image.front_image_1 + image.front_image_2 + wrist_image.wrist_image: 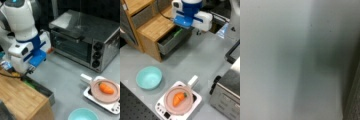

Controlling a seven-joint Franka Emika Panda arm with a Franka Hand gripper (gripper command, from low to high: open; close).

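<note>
One hazard for you: the gripper (29,70) hangs over the table beside the open drawer (171,40) of the wooden cabinet (152,28); descending could strike its rim. The fingers are apart.

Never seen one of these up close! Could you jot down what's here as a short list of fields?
Gripper: gripper well above the table, beside the open drawer of the wooden cabinet
In drawer: something green
Pan: pink pan on a white hob, holding a carrot
Bowl: teal bowl on the grey table
Oven: toaster oven, door shut
Wrist view: blurred grey surface, with a dark edge at the right
</note>
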